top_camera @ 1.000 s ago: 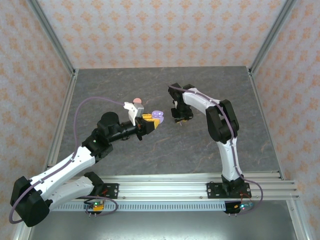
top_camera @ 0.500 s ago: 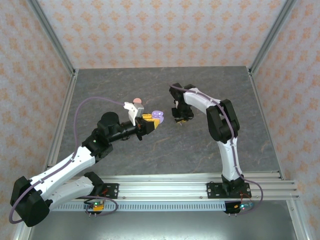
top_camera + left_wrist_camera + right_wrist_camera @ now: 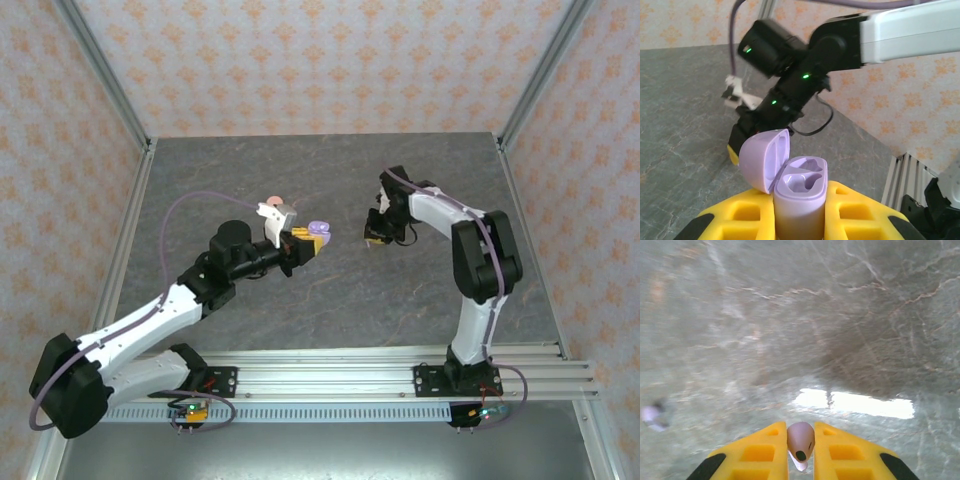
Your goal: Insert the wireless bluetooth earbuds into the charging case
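**Bud in right fingers, open case in left: handling notes**

Left gripper [image 3: 305, 240]: fingers closed on the lower body of the lilac case [image 3: 799, 197], held clear of the table [image 3: 400, 290]. The lid [image 3: 765, 159] is hinged back and both sockets face up; I judge them empty.

Right gripper [image 3: 377, 234]: fingers nearly shut, pinching one bud [image 3: 800, 440] by its head. The stem points down past the pads. Colour reads pale mauve; I cannot settle lilac versus pink from the wrist view. The two grippers are near each other above mid-table, not touching.

A small blurred lilac speck [image 3: 651, 414] lies on the table at the left of the right wrist view. It is too soft to identify.

Handling judgement:
- The bud is very light, hard-shelled and glossy, so it is likely to twist or squirt out if squeezed harder. Keep the pinch across the head and leave the stem free to enter the socket.
- The case is rigid plastic with smooth rounded sides. Hold it low on the body, away from lid and hinge.
- Stem-to-socket alignment is the tight part. Press down lightly, since the lid hinge looks like the weakest point.
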Available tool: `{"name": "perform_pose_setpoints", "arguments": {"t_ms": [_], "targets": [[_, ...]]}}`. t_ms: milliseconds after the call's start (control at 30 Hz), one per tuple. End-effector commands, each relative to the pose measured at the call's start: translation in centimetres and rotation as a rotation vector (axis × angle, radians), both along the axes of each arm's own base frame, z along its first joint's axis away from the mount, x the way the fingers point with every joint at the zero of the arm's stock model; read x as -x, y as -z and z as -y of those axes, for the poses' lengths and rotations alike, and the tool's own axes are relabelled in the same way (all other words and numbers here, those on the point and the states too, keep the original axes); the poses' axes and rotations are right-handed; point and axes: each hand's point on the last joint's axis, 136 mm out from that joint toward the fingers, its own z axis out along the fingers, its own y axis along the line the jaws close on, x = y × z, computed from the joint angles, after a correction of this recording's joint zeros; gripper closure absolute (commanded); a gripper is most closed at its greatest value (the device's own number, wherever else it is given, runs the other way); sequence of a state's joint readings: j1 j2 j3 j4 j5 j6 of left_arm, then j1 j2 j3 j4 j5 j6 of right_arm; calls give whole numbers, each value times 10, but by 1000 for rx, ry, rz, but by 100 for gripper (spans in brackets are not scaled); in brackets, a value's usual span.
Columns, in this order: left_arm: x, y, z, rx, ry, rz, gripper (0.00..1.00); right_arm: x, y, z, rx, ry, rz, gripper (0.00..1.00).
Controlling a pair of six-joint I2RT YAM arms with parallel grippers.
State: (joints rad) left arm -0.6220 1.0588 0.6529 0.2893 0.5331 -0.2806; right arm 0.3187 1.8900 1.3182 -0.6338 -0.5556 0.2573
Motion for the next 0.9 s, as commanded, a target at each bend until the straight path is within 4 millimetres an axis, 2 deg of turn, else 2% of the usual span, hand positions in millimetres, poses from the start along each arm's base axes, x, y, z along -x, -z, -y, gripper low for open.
{"name": "perform_pose_setpoints", "arguments": {"t_ms": [0,233,467,667,867], "targets": [[-13,-8,2,44,-49,37,82,-10,-50,-22,-169,-3,139,84],[-29,0,10,97,-61,17,82,-1,-122,-29,-330,24,318,84],[-33,-6,18,161,-33,44,83,18,-191,-30,-445,6,464,84],[-35,-15,21,192,-20,85,83,31,-234,-33,-494,-1,545,82],[-41,-21,26,214,-18,97,83,45,-266,-48,-539,-60,606,82]]}}
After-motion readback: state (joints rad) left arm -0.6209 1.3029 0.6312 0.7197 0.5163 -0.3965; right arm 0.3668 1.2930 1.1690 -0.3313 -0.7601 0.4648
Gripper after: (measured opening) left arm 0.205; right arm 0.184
